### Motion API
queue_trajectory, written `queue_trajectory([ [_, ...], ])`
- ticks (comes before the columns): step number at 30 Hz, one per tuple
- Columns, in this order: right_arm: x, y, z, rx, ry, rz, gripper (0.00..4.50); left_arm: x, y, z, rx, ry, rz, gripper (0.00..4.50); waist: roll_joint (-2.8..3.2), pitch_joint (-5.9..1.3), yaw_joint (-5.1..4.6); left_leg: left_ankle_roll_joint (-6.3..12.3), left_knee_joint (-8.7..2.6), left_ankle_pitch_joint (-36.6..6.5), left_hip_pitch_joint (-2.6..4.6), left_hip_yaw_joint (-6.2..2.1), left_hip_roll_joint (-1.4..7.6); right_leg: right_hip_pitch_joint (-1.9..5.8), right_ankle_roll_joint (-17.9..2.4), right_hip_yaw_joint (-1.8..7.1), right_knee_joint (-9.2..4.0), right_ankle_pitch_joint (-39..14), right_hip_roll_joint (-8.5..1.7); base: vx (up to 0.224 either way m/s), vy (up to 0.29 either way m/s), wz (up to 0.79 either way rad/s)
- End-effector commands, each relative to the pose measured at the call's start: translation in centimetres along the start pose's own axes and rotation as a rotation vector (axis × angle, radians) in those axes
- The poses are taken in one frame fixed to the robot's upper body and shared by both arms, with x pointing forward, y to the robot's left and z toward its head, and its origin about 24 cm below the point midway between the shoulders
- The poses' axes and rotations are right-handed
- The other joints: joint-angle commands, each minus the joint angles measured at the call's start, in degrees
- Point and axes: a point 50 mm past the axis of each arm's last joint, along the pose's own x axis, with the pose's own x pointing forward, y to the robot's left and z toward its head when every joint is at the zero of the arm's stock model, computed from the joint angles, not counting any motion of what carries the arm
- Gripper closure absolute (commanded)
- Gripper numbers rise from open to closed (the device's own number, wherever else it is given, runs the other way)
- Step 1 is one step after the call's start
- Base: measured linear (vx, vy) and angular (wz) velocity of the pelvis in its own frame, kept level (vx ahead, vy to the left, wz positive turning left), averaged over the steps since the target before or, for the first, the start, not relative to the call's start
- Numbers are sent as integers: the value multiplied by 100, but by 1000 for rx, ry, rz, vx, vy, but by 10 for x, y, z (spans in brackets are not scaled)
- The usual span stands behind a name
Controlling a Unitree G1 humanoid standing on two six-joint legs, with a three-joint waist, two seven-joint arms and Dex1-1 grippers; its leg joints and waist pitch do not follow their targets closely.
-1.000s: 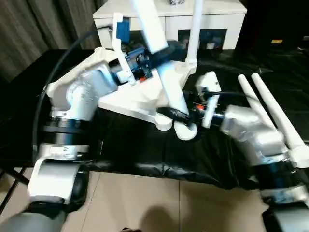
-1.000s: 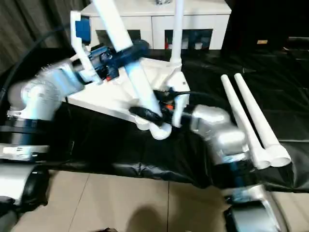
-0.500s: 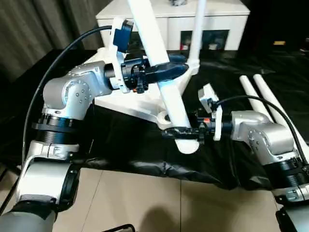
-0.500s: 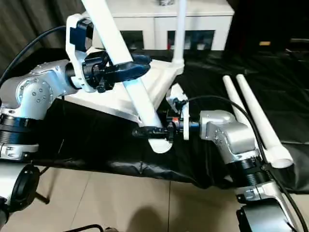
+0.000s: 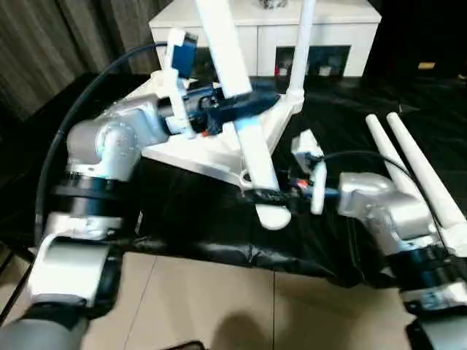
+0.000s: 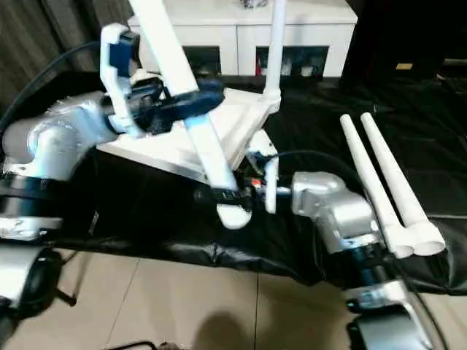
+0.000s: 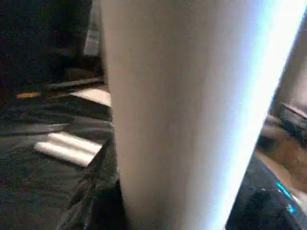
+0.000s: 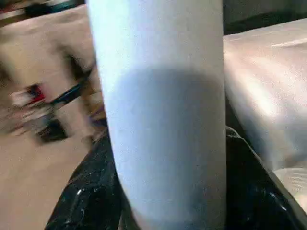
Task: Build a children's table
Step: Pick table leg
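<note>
Holding: both grippers clamp one white leg (image 5: pixel 241 102), tilted, top end leaning away to the robot's left.
Left gripper (image 5: pixel 244 107): closed round the leg abt mid-length; in left wrist view the leg (image 7: pixel 192 110) sits tight betw. the black fingers (image 7: pixel 96 191).
Right gripper (image 5: pixel 264 195): closed on same leg low down, just above its foot end; fingers (image 8: pixel 81 201) hug it both sides.
Leg foot: at the tabletop's near corner, over the front edge; seated in socket or not, can't tell.
Tabletop (image 5: pixel 211 149): white, lying on black-covered worktop (image 5: pixel 182 219), centre-left.
Fitted leg (image 5: pixel 299 44): upright at far corner of tabletop.
Spare legs (image 5: pixel 416 175): two, side by side, touching, on worktop at robot's right, well apart from tabletop.
Behind: white cabinet (image 5: pixel 263 36) w/ glass doors.
</note>
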Motion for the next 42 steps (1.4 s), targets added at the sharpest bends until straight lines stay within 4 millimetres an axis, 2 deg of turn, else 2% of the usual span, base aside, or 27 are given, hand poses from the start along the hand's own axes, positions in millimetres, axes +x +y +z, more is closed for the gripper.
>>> queue_trajectory([
  [1,-5,-11,10,-34,-51,-139,245,0,6,7,67,-18,111,181,-50,-492,-6,50,-395,-968,129,-26,75,360,-1430,107,-399,-768,-192,0,0,0],
  [2,-1,-11,13,-39,-93,-186,249,2,8,4,98,-19,182,167,-40,-489,-12,43,-405,-939,116,-32,75,367,-1396,103,-393,-728,-187,0,0,0],
  [3,-1,-11,13,-39,-93,-186,251,2,8,4,98,-19,182,157,-47,-493,-23,47,-404,-926,116,-26,76,364,-1379,106,-389,-653,-181,0,0,0],
  [4,2,-11,16,-39,-122,-233,255,5,9,1,93,-30,257,141,-45,-501,-17,81,-403,-867,120,-29,75,369,-1389,104,-379,-561,-180,0,0,0],
  [5,4,-12,18,-48,-132,-264,255,8,11,0,78,-45,312,141,-72,-508,-22,85,-389,-770,108,-24,81,373,-1425,106,-354,-350,-176,0,0,0],
  [6,5,-12,19,-56,-138,-287,257,9,12,-1,66,-57,348,125,-59,-516,-11,126,-381,-699,104,-25,73,378,-1450,100,-351,-271,-181,0,0,0],
  [10,13,-10,22,-90,-148,-343,259,12,17,-11,71,-65,475,101,-92,-508,-13,215,-379,-652,87,-18,56,380,-1386,99,-376,-357,-177,0,0,0],
  [12,20,-7,20,-123,-134,-363,259,13,19,-21,46,-59,503,101,-81,-497,-22,201,-386,-678,76,-22,63,379,-1365,98,-386,-431,-182,0,0,0],
  [13,26,-5,19,-168,-117,-399,260,15,18,-32,14,-54,522,101,-80,-505,-26,187,-380,-678,83,-19,58,374,-1344,98,-386,-437,-177,0,0,0],
  [15,28,-6,19,-204,-102,-438,260,16,18,-37,1,-53,531,101,-83,-501,-39,167,-385,-667,73,-22,58,370,-1323,99,-385,-441,-178,0,0,0],
  [16,31,-7,20,-257,-89,-507,260,15,19,-42,-14,-50,569,101,-85,-497,-51,149,-388,-701,83,-14,61,349,-1295,102,-399,-494,-171,0,0,0],
  [18,33,-8,21,-270,-90,-530,261,15,19,-44,-19,-47,590,101,-78,-492,-48,125,-400,-841,100,-15,61,347,-1252,107,-419,-681,-175,0,0,0],
  [19,36,-7,24,-304,-93,-560,261,13,21,-47,-26,-51,643,129,-86,-485,-50,107,-413,-894,103,-20,65,344,-1217,110,-425,-745,-169,0,0,0],
  [22,39,-6,26,-332,-99,-582,261,12,23,-48,-28,-58,679,141,-85,-470,-46,60,-429,-1025,114,-19,71,322,-1172,117,-438,-871,-166,0,0,0],
  [23,39,-5,27,-344,-105,-600,261,11,24,-48,-30,-65,698,156,-106,-473,-46,66,-429,-1021,112,-17,68,331,-1161,118,-440,-859,-167,0,0,0],
  [24,40,-5,29,-354,-110,-616,261,10,26,-47,-31,-74,723,156,-99,-472,-43,71,-427,-961,95,-19,61,334,-1136,121,-435,-812,-171,0,0,0],
  [25,41,-5,29,-365,-109,-625,261,9,28,-45,-32,-87,752,180,-95,-479,-42,79,-426,-934,96,-23,59,339,-1112,120,-434,-772,-172,0,0,0],
  [27,42,-6,29,-375,-114,-642,261,8,29,-43,-37,-103,767,183,-112,-487,-39,107,-416,-819,85,-23,54,345,-1126,120,-416,-625,-172,0,0,0],
  [29,43,-5,29,-375,-117,-646,261,8,27,-42,-40,-113,756,191,-110,-489,-38,160,-407,-739,80,-18,52,345,-1147,119,-410,-528,-169,0,0,0],
  [30,43,-5,30,-392,-115,-652,261,9,26,-41,-46,-117,747,213,-112,-494,-34,199,-400,-693,81,-17,50,347,-1163,118,-403,-469,-170,0,0,0],
  [33,44,-6,29,-390,-121,-660,261,9,25,-40,-48,-126,734,224,-117,-494,-34,231,-401,-695,88,-13,56,343,-1197,118,-405,-461,-172,0,0,0],
  [34,44,-6,30,-396,-123,-664,261,9,25,-39,-51,-129,731,244,-112,-501,-31,247,-396,-659,89,-14,56,344,-1224,117,-392,-399,-174,0,0,0],
  [37,45,-5,32,-393,-146,-648,261,9,24,-38,-63,-138,705,253,-120,-499,-36,295,-396,-618,90,-11,59,346,-1255,112,-390,-331,-166,0,0,0],
  [38,45,-5,32,-386,-150,-639,226,9,23,-37,-66,-141,699,259,-112,-501,-35,308,-394,-624,95,-10,61,343,-1263,114,-390,-325,-168,0,0,0],
  [39,44,-6,32,-382,-154,-636,226,9,23,-37,-67,-143,694,259,-131,-500,-34,332,-393,-617,92,-8,65,349,-1275,116,-387,-317,-171,0,0,0],
  [40,43,-6,33,-369,-163,-627,191,8,23,-37,-69,-144,687,262,-150,-495,-35,354,-392,-602,90,-3,65,345,-1276,117,-394,-327,-169,0,0,0],
  [42,42,-7,35,-345,-180,-599,188,6,22,-37,-71,-144,665,262,-171,-495,-29,405,-388,-635,89,4,61,351,-1275,120,-392,-399,-176,0,0,0],
])
